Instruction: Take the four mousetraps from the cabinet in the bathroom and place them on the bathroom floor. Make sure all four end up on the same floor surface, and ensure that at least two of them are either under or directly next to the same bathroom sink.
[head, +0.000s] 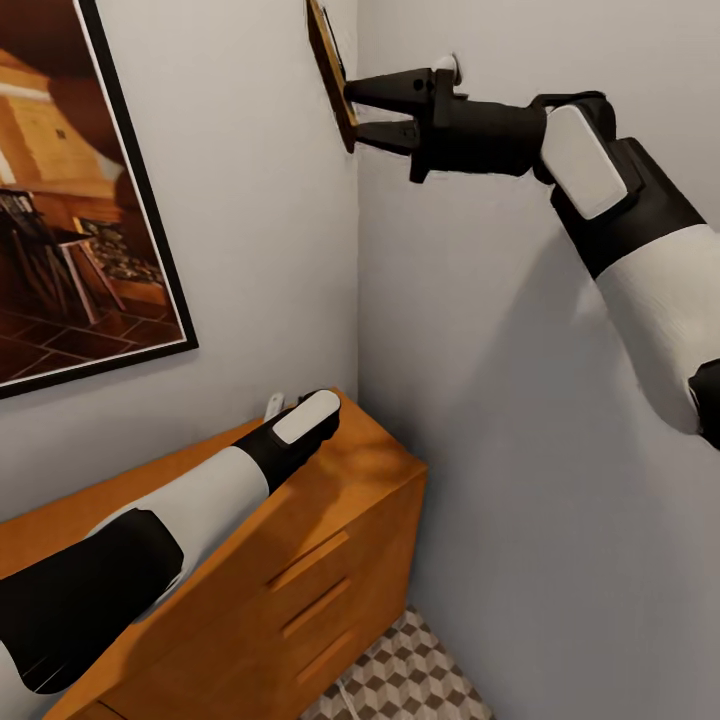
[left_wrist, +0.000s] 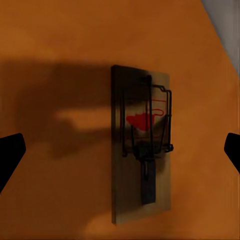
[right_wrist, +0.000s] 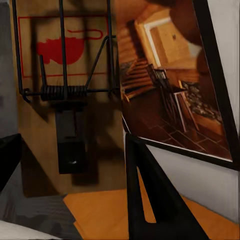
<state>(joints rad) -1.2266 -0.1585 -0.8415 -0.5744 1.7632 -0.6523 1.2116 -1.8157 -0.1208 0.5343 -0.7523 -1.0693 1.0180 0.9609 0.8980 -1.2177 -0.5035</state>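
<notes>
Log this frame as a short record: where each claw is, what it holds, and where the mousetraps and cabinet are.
setting: room corner, framed picture on wall
cabinet: cabinet against the wall, drawers closed
floor: cube-pattern tiles beside the cabinet
right claw: right claw raised high near the corner, shut on a mousetrap
left claw: over the cabinet top, fingertips apart, holding nothing
second mousetrap: mousetrap on cabinet top, lying flat between the left claw's fingertips
other mousetraps: cannot tell
</notes>
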